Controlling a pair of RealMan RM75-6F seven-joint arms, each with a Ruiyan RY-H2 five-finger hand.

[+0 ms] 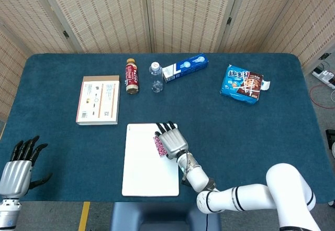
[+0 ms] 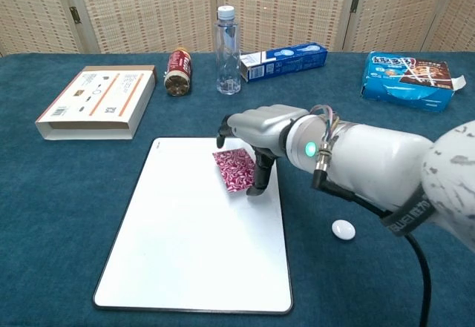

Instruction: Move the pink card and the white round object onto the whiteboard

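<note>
the right hand (image 2: 256, 136) pinches the pink card (image 2: 234, 169) over the whiteboard (image 2: 185, 253), near its far right corner. the card looks thin, light and bendy, best held by its edge. the white round object (image 2: 343, 229) lies on the cloth right of the whiteboard, probably small and slippery; the left hand (image 1: 18, 169) hangs empty, fingers apart.

Little can be read. The blue snack packet (image 1: 243, 84) near the table's far right corner carries large white Chinese characters, too small to make out in either view. The long blue box (image 2: 284, 61) at the far edge shows white print that stays illegible. The flat cardboard box (image 1: 98, 99) toward the far left has rows of small icons and orange bands, none readable. The red label on the small bottle (image 1: 132, 76) bears markings too blurred to tell.
</note>
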